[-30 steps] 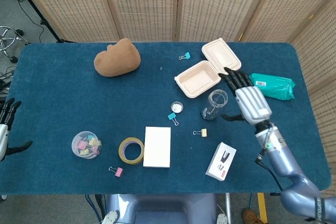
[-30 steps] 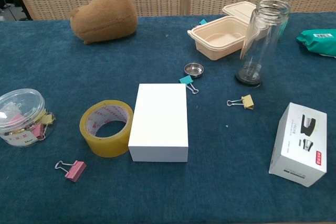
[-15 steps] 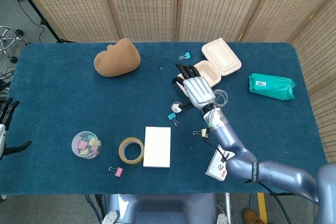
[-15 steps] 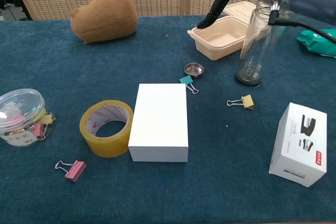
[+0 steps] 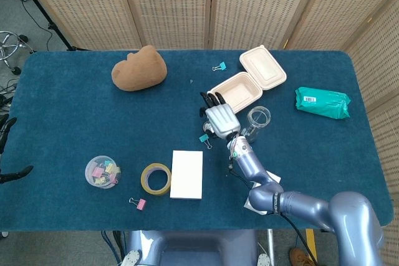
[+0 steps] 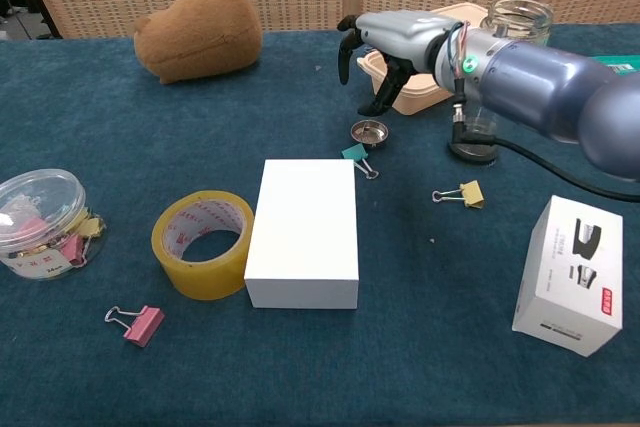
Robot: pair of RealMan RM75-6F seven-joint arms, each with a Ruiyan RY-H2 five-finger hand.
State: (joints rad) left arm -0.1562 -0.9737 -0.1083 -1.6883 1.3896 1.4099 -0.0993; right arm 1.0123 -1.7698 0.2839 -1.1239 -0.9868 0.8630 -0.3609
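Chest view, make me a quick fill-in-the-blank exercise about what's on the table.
The right robot hand hovers above the small metal ____. The tape roll lies left of the white ____. The pink clip lies in front of the ____ roll. The jar stands ____.

Missing words: lid; box; tape; upright

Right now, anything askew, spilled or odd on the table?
Binder clips lie loose: teal, yellow, pink, outside the clip tub. The glass jar stands open, its small metal lid on the cloth beneath the right hand. Nothing spilled.
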